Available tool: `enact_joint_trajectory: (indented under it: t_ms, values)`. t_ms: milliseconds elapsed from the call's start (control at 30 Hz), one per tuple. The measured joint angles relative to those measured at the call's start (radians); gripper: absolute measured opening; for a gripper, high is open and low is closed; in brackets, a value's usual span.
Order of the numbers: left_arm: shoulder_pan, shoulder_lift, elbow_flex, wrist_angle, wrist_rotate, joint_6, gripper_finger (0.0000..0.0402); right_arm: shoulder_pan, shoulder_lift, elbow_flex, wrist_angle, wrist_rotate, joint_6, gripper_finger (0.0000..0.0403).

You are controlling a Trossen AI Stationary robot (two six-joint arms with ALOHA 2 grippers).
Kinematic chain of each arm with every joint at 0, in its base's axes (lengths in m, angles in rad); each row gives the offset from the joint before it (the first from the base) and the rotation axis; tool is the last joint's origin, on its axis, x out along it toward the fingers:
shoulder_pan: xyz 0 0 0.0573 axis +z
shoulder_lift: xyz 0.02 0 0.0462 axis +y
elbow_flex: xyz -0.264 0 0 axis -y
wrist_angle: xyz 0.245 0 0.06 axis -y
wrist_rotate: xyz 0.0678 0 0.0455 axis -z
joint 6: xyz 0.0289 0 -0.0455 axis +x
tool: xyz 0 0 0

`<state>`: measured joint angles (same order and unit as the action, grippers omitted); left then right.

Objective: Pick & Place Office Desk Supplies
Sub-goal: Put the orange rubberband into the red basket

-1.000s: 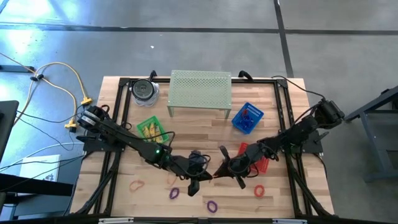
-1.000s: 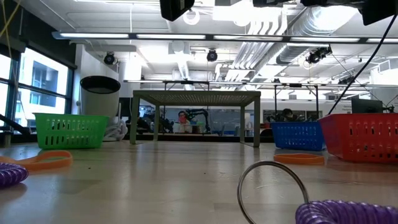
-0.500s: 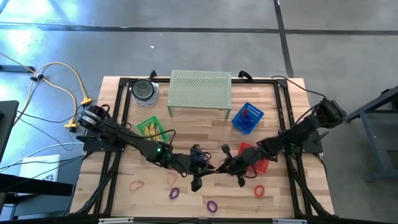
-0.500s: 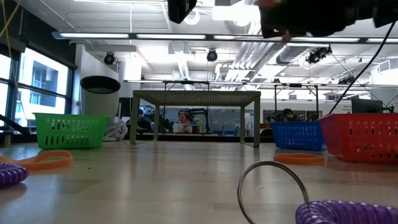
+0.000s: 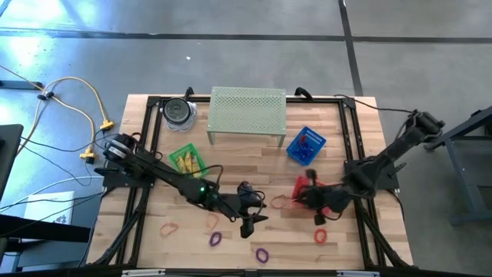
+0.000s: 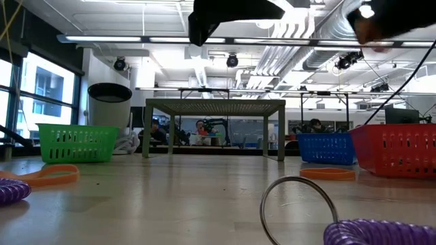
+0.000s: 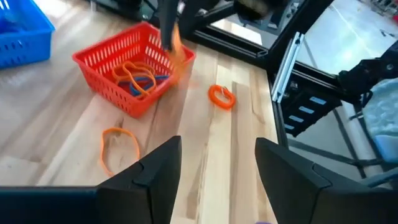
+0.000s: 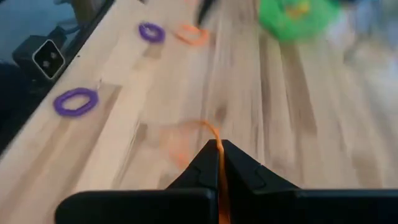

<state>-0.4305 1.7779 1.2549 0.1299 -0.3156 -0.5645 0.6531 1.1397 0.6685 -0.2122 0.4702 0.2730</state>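
The right gripper (image 8: 219,163) has its fingers closed on an orange band (image 8: 214,140), which rises from between the fingertips. The left gripper (image 7: 217,163) has its fingers spread, with nothing between them; beyond them on the desk (image 7: 62,143) lie an orange loop (image 7: 119,142) and the red basket (image 7: 134,67).

left gripper (image 5: 250,223): jaws apart, high above table centre, aimed 4 o'clock | right gripper (image 5: 309,194): fingers pinched together, aimed 9 o'clock
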Motion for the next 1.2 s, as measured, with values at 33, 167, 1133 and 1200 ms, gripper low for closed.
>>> enact_joint_trajectory:
  t_ms: [33,167,1133,1200]
  values:
    - [-0.003,0.0,0.0,-0.003,0.004,-0.013,0.02,0.006,-0.022,0.0,-0.052,0.0,0.064,0.0002]
    - [-0.004,0.0,0.0,-0.034,0.011,-0.044,0.02,0.006,-0.074,0.0,-0.268,-0.009,0.286,0.0002]
    - [-0.066,0.001,0.0,-0.183,0.009,-0.125,0.02,-0.099,0.134,0.0,-0.486,-0.196,0.524,0.0148]
    - [-0.074,0.002,0.0,-0.184,0.009,-0.125,0.02,-0.114,0.131,0.0,-0.485,-0.2,0.479,0.0167]
